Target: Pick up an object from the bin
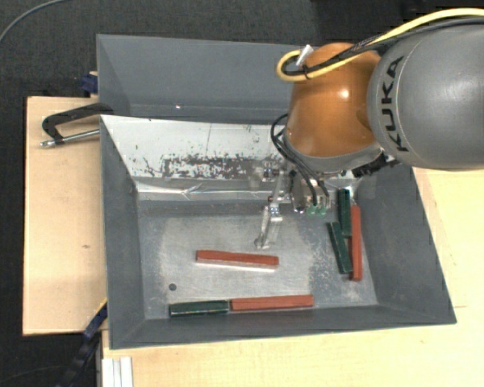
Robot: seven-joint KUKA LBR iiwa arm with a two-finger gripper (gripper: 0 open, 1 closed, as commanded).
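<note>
Red-brown flat stick lies left-to-right just below the hand, and I honestly can't make out whether it's spread or closed.

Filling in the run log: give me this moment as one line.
gripper: over red stick, bin centre | contact: cannot tell | rest: front sticks, right sticks

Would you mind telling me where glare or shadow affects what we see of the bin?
In the camera view, a bright glare band runs along the back wall, with dark speckles across it; the gripper hangs before that band, near the red-brown stick; the floor looks darker under the arm, by the green and red sticks at the right.
</note>
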